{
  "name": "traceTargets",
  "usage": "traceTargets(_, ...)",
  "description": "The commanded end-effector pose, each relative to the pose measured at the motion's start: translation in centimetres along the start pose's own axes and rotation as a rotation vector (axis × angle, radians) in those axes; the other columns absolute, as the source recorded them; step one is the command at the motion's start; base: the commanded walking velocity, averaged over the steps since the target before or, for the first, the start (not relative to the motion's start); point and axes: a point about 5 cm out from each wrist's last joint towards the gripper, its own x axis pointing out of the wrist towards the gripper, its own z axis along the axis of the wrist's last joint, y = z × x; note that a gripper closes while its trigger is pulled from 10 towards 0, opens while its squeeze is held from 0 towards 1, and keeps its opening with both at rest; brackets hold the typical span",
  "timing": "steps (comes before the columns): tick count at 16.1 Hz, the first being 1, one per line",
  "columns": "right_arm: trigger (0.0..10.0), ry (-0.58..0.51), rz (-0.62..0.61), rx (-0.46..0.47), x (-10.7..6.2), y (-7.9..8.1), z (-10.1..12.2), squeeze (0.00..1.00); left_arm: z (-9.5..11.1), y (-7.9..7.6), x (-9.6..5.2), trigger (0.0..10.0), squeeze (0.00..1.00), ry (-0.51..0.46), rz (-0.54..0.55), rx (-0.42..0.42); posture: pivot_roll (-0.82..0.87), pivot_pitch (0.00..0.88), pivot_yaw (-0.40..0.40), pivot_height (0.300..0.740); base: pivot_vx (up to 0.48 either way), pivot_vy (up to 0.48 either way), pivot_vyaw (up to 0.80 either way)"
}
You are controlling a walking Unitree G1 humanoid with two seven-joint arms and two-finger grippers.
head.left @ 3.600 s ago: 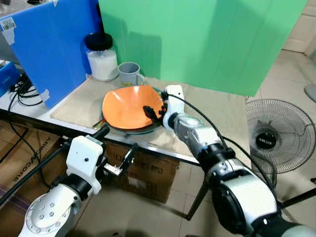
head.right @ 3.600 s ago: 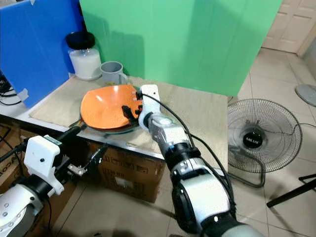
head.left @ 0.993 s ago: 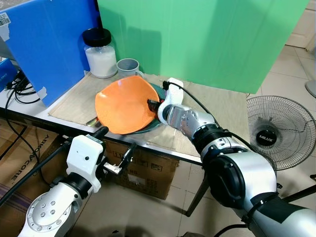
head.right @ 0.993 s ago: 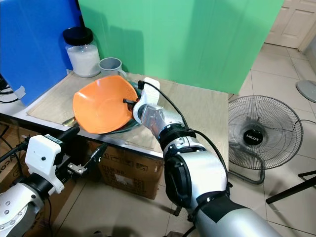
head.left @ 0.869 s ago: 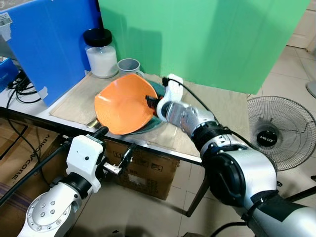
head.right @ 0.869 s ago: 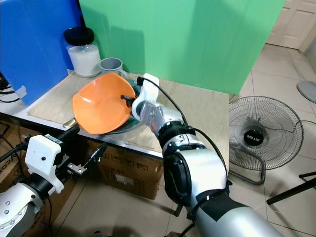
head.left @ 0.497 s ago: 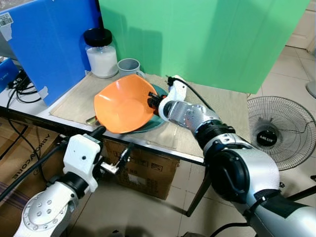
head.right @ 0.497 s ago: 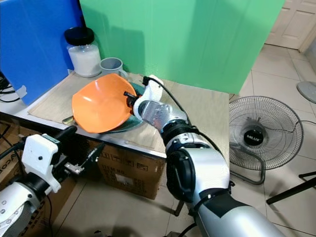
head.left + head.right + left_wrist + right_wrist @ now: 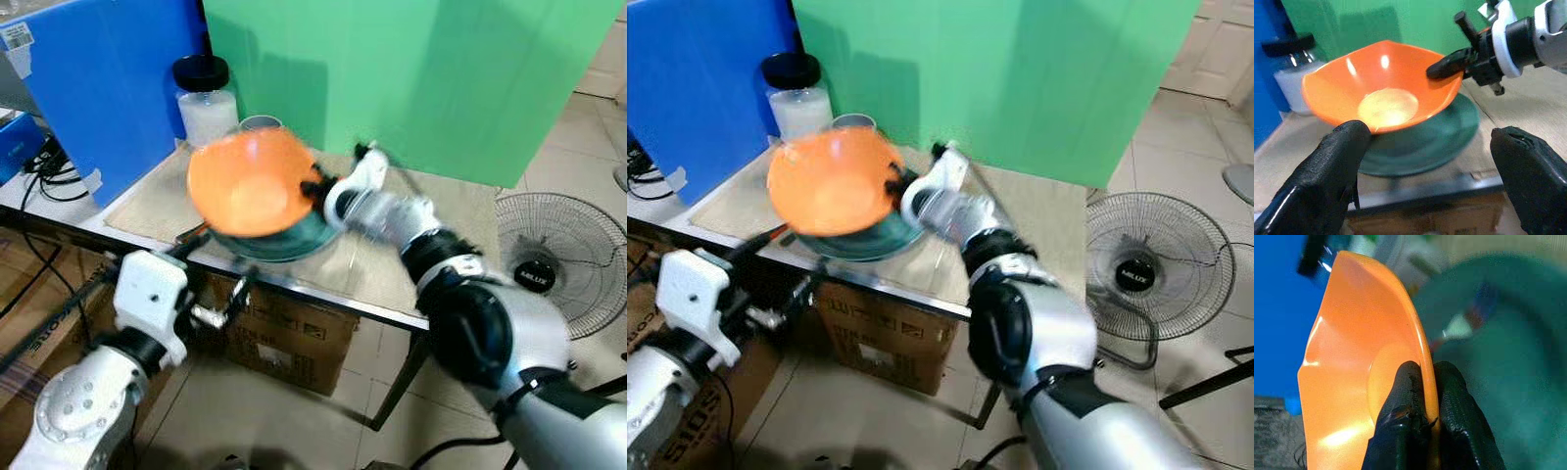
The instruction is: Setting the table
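With its 2 fingers pinched on the rim, the right gripper point(image 9: 1418, 431) holds the orange bowl point(image 9: 250, 183) tilted clear of the dark green plate point(image 9: 1425, 142) just beneath it. Below and nearer the robot, the left gripper point(image 9: 1425, 191) hangs spread wide by the table point(image 9: 460, 220) edge. Beyond the bowl stand a jar point(image 9: 204, 98) and grey cup point(image 9: 854, 121). Judging by this, no place is laid yet; the bowl awaits setting down.
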Motion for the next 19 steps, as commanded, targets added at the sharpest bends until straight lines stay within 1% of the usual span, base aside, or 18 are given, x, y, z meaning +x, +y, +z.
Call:
traceTargets(1, 0.0, -0.076, 0.068, 0.004, -0.4, 1.3, 1.9, 0.0, 0.3, 0.1, 0.0, 10.0, 0.0, -0.016, 0.006, 0.0, 0.01, 0.0, 0.002, 0.74, 0.0, 0.0, 0.0)
traceTargets(2, 0.0, -0.167, 0.102, -0.07, -1.0, 1.6, 3.7, 0.0, 0.8, -0.1, 0.2, 10.0, 0.0, -0.042, 0.006, -0.004, 0.01, 0.0, 0.002, 0.74, 0.0, 0.0, 0.0)
traceTargets(3, 0.0, -0.238, 0.129, -0.102, -1.6, 1.7, 5.3, 0.0, 1.2, -0.3, 0.3, 10.0, 0.0, -0.064, 0.006, -0.014, 0.01, 0.0, 0.002, 0.74, 0.0, 0.0, 0.0)
traceTargets(4, 0.0, -0.318, 0.156, -0.149, -2.5, 1.5, 6.9, 0.0, 1.4, -0.5, 0.5, 10.0, 0.0, -0.08, 0.007, -0.027, 0.01, 0.0, 0.001, 0.74, 0.0, 0.0, 0.0)
traceTargets(5, 0.0, -0.39, 0.181, -0.217, -3.5, 1.2, 8.3, 0.0, 1.4, -0.7, 0.7, 10.0, 0.0, -0.08, 0.017, -0.033, 0.01, 0.0, 0.003, 0.74, 0.0, 0.0, 0.0)
traceTargets(6, 2.2, -0.413, 0.19, -0.239, -4.0, 0.8, 8.8, 0.0, 1.3, -0.8, 0.8, 10.0, 0.0, -0.076, 0.026, -0.034, 0.01, 0.0, 0.005, 0.74, 0.0, 0.0, 0.0)
traceTargets(7, 10.0, -0.452, 0.192, -0.269, -5.2, -0.1, 9.5, 0.0, 1.0, -0.8, 1.0, 10.0, 0.0, -0.056, 0.057, -0.029, 0.0, 0.0, 0.009, 0.74, 0.0, 0.0, 0.0)
traceTargets(8, 10.0, -0.476, 0.199, -0.323, -6.8, -1.2, 9.8, 0.0, 0.6, -0.5, 1.2, 10.0, 0.0, -0.044, 0.114, -0.017, 0.0, 0.0, 0.011, 0.74, 0.0, 0.0, 0.0)
traceTargets(9, 10.0, -0.543, 0.203, -0.435, -8.9, -2.0, 9.9, 0.0, 0.3, -0.1, 1.5, 10.0, 0.0, -0.03, 0.175, -0.021, -0.02, 0.0, 0.02, 0.74, 0.0, 0.0, 0.0)
traceTargets(10, 10.0, -0.552, 0.197, -0.486, -9.7, -2.3, 9.7, 0.0, 0.3, 0.0, 1.7, 10.0, 0.0, -0.032, 0.2, -0.024, -0.02, 0.0, 0.025, 0.74, 0.0, 0.0, 0.0)
traceTargets(11, 10.0, -0.591, 0.14, -0.603, -11.7, -2.9, 8.7, 0.0, 0.4, 0.3, 2.2, 10.0, 0.0, -0.038, 0.246, -0.023, -0.05, 0.0, 0.035, 0.74, 0.0, 0.0, -0.79)
traceTargets(14, 10.0, -0.633, 0.117, -0.675, -13.8, -3.1, 7.6, 0.0, 0.8, -0.2, 2.7, 10.0, 0.0, -0.067, 0.251, -0.005, -0.06, 0.0, 0.039, 0.74, 0.0, 0.0, -0.8)
traceTargets(16, 10.0, -0.699, 0.049, -0.668, -16.0, -3.7, 5.9, 0.0, 0.8, -1.0, 3.1, 10.0, 0.0, -0.06, 0.225, -0.012, -0.09, 0.0, 0.052, 0.74, 0.0, 0.0, -0.8)
traceTargets(17, 10.0, -0.699, 0.049, -0.668, -16.0, -3.7, 5.9, 0.0, 0.8, -1.0, 3.1, 10.0, 0.0, -0.06, 0.225, -0.012, -0.09, 0.0, 0.052, 0.74, 0.0, 0.0, -0.8)
traceTargets(18, 10.0, -0.711, 0.019, -0.659, -16.6, -4.1, 5.3, 0.0, 0.7, -1.2, 3.3, 10.0, 0.0, -0.059, 0.23, -0.02, -0.1, 0.0, 0.054, 0.74, 0.0, 0.0, -0.8)
traceTargets(19, 10.0, -0.702, -0.04, -0.686, -16.9, -4.5, 3.8, 0.0, 0.0, -1.3, 3.6, 10.0, 0.0, -0.039, 0.251, -0.026, -0.12, 0.0, 0.062, 0.74, 0.0, 0.0, -0.8)
